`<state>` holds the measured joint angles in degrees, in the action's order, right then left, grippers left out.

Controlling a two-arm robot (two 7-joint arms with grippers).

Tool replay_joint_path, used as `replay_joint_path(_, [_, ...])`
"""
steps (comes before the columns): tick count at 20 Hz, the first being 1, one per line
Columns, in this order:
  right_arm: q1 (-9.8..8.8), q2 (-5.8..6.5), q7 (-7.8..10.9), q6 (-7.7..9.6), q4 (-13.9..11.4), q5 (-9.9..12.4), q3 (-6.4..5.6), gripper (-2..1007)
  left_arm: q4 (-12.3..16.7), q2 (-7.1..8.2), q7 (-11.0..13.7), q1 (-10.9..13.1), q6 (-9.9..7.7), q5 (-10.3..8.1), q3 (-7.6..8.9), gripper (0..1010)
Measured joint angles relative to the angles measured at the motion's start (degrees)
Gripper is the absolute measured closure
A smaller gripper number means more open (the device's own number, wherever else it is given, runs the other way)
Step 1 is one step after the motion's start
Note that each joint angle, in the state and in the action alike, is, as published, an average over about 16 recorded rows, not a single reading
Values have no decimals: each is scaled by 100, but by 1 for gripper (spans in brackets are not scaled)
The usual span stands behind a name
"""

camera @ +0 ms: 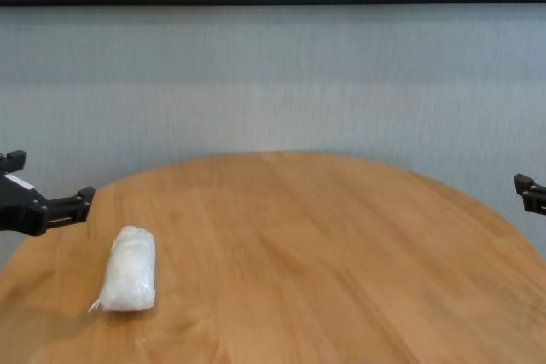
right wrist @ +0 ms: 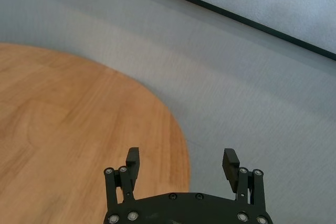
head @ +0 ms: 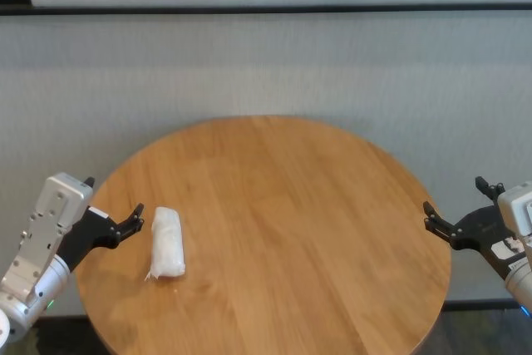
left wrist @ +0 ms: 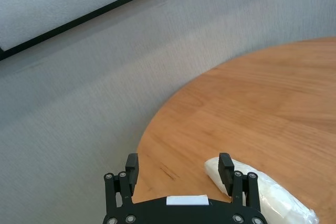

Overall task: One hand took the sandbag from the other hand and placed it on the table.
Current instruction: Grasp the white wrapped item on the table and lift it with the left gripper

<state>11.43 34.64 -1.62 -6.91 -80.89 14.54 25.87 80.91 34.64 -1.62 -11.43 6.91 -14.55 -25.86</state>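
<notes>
A pale grey wall with a black strip along its top backs the round wooden table point(head: 283, 230), which fills the lower middle of the head view.

At the lower left of that view the left gripper point(head: 115, 208) hangs over the table's rim with its fingers spread apart and nothing between them. Just beside it lies the sandbag point(head: 166, 242), flat on the planks and apart from the fingertips. The left wrist view adds what the head view cannot: the sandbag point(left wrist: 268, 192) sits at the lower right of the frame, partly hidden behind one finger point(left wrist: 226, 167), and the gripper point(left wrist: 179, 164) carries a small white sticker.

At the lower right of the head view the right gripper point(head: 455, 207) hovers at the table's edge, fingers also apart and empty. Its own wrist view shows only bare planks, with no sandbag in sight.

The chest view shows the sandbag point(camera: 129, 279) at lower left and only a fingertip of the right gripper.
</notes>
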Motion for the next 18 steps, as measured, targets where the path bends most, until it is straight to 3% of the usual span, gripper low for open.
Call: replay_joint_path(18, [0, 0, 0, 0, 0, 0, 0, 4, 0, 0, 0, 0, 0, 0, 0, 8])
